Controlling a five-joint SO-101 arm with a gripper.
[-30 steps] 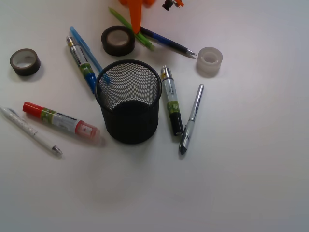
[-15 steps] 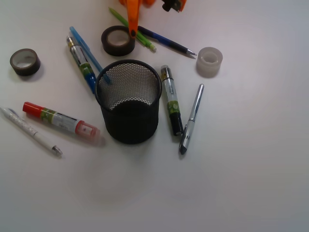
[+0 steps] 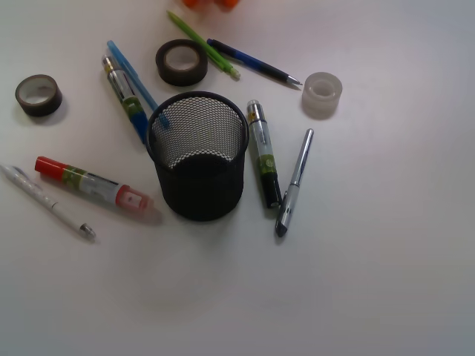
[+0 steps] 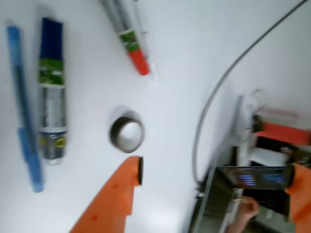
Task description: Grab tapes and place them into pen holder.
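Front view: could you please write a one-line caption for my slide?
Empty mesh pen holder among scattered pens, with two dark tapes and one clear tape on the table.

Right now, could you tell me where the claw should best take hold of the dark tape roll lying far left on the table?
Probably from straight above, across the wall of the ring. The far-left tape roll lies flat with its grey core hole facing up, so one finger could drop into the hole and the other outside the rim. It sits apart from the pens, so any side looks free.
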